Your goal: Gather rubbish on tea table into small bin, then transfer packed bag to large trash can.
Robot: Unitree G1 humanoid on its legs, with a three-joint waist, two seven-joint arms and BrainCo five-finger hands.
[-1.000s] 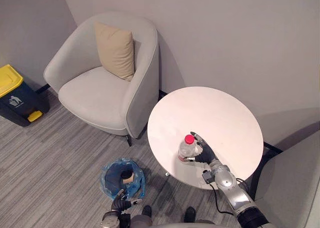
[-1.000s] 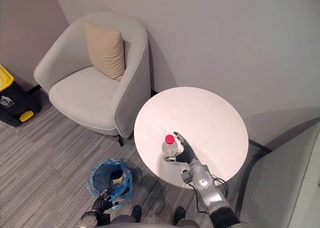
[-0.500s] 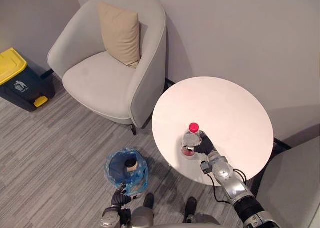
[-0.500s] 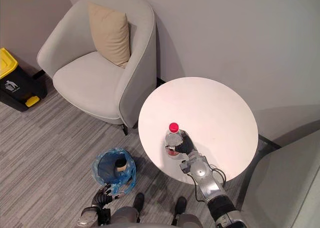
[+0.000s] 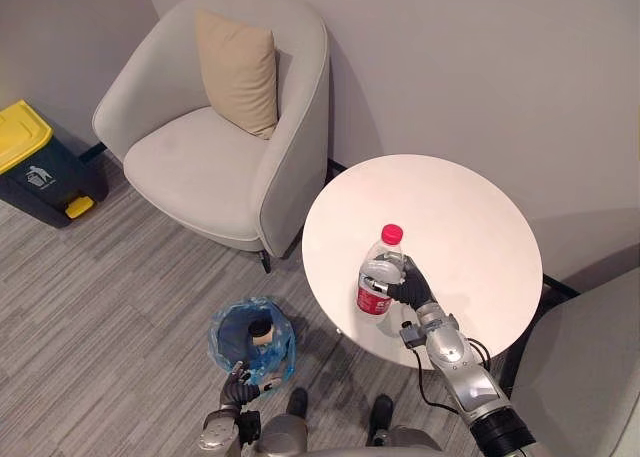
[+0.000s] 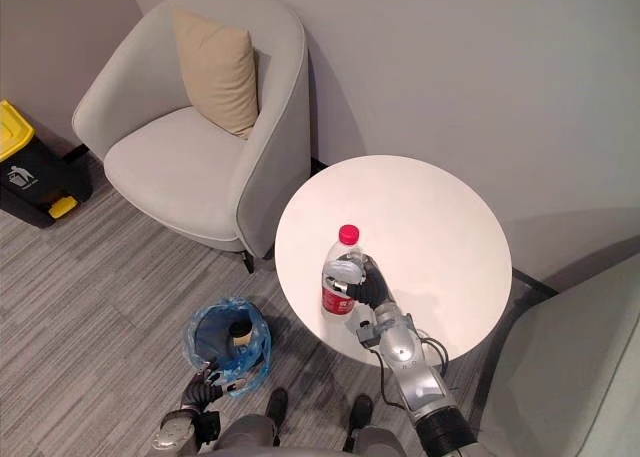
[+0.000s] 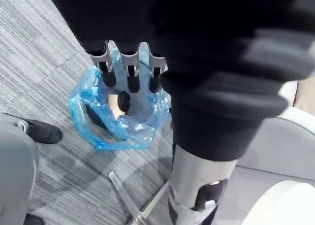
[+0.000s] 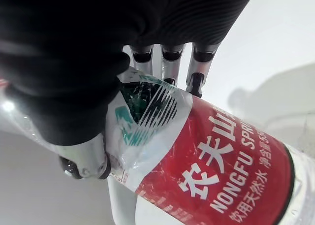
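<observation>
A clear plastic bottle (image 5: 379, 274) with a pink cap and a red label is lifted off the round white tea table (image 5: 470, 217). My right hand (image 5: 412, 289) is shut on it, fingers (image 8: 196, 82) and thumb curled round its body (image 8: 216, 166). On the floor to the table's left stands the small bin (image 5: 250, 340) lined with a blue bag, a paper cup inside it (image 7: 118, 103). My left hand (image 5: 235, 385) hangs open just above the bin's near rim, fingers (image 7: 129, 72) straight.
A grey armchair (image 5: 215, 137) with a beige cushion stands behind the bin. The large dark trash can (image 5: 35, 167) with a yellow lid is at the far left by the wall. Another grey seat (image 5: 590, 367) edges in at the right.
My right hand closed round the bottle and raised it off the tabletop. The camera shifted, so the whole scene sits differently. The left hand stayed by the bin.
</observation>
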